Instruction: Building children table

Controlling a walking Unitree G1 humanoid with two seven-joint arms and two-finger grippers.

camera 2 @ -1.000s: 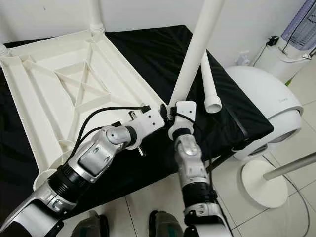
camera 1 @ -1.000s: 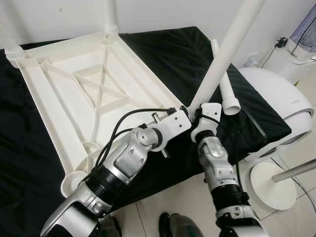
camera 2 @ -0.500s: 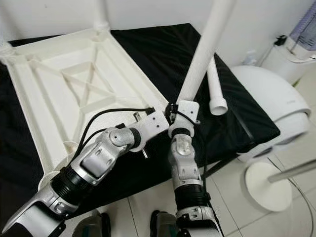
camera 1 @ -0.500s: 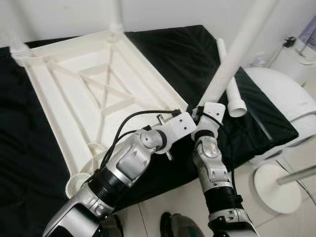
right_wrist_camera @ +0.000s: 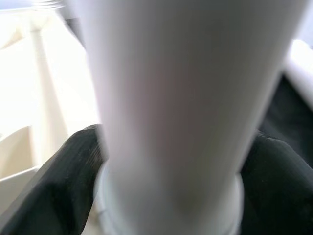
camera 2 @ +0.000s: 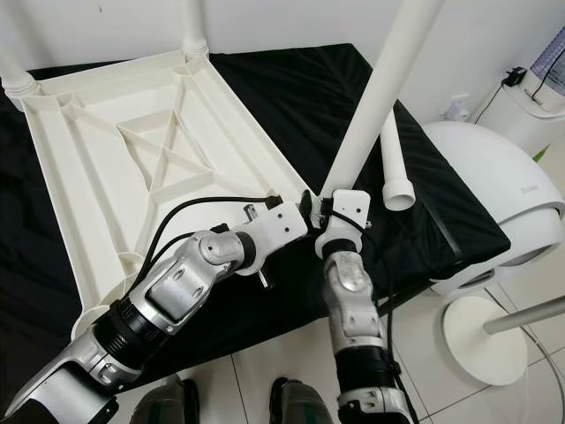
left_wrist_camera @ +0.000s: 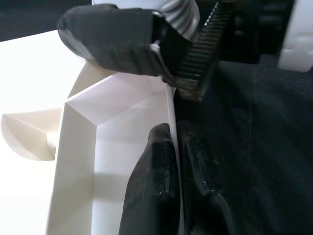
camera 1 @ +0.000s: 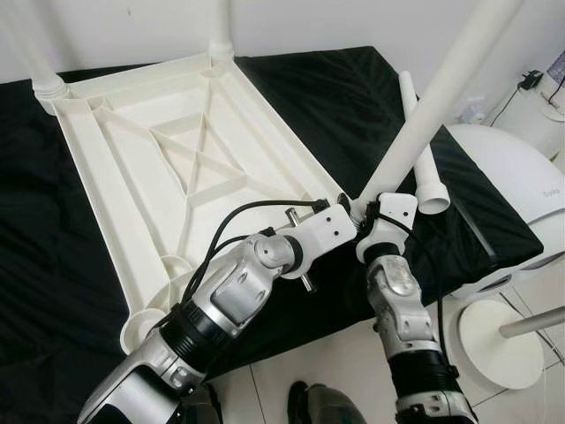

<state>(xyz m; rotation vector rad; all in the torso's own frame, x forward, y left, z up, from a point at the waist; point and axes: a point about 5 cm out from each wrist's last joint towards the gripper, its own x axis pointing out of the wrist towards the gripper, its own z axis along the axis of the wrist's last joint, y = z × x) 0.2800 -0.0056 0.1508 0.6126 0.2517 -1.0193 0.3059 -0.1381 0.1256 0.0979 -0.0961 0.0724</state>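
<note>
I've got the leg [camera 1: 433,115] clamped in the right gripper [camera 1: 369,205], mid-frame; its axis leans to upper right, foot at the tabletop [camera 1: 132,150] corner; left gripper [left_wrist_camera: 168,161] pinches that corner's rim — I'd say next is turning it to screw it in.

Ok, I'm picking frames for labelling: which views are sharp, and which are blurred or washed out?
Both eye views are sharp and evenly lit. In the right wrist view the table leg is a soft, out-of-focus blur. In the left wrist view the tabletop is overexposed, while the left gripper's fingers look reasonably crisp.
</note>
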